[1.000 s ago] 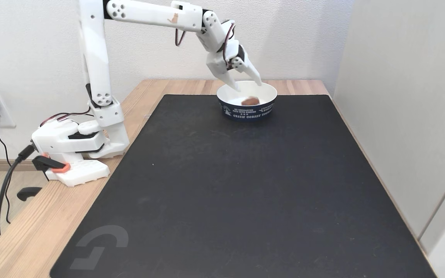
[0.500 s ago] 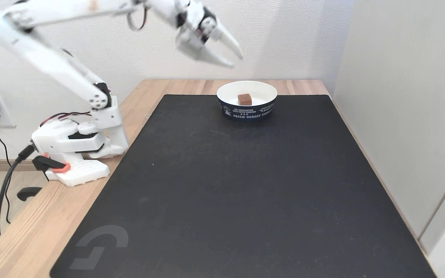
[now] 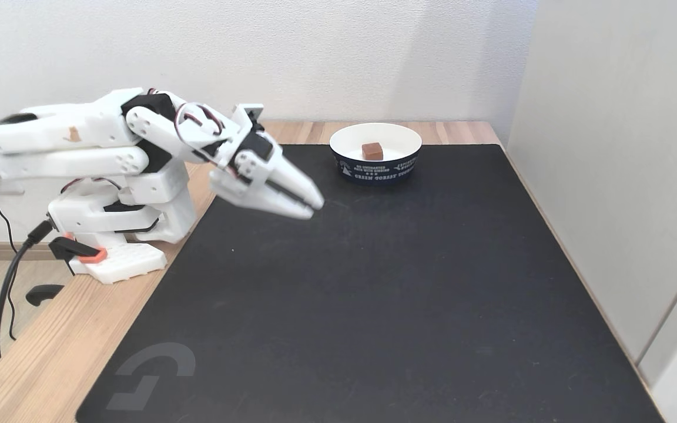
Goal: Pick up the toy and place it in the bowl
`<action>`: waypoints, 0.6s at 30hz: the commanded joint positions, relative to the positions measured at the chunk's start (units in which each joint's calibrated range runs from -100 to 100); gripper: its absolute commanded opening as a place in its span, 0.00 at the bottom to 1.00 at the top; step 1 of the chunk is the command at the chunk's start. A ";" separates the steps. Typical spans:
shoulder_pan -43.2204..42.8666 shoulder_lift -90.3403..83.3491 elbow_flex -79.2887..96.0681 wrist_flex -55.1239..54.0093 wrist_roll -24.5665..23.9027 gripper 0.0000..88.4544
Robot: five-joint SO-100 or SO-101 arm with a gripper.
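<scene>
The small reddish-brown matte cuboid toy [image 3: 372, 151] rests inside the round paper bowl [image 3: 375, 168], on its white inner floor, near the centre. The bowl, dark navy outside with white printed lettering, stands at the far edge of the black rectangular desk mat [image 3: 374, 294], which serves as the reference landmark.

The white two-finger gripper [image 3: 312, 208] is positioned over the mat's far-left area, well apart from the bowl and to its left in the fixed view. Its 2 fingers are drawn together, tips nearly touching, with nothing between them. The white arm [image 3: 80, 141] is folded low over its base [image 3: 121, 229], which sits on the wooden table [image 3: 39, 352] beside the mat's left edge.
</scene>
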 commanded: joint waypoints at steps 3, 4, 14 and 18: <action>-0.25 -6.74 1.16 8.64 0.30 0.05; -0.25 -6.66 1.16 8.64 0.30 0.05; -0.25 -6.58 1.16 8.56 -0.07 0.05; -0.25 -6.58 1.16 8.56 -0.07 0.05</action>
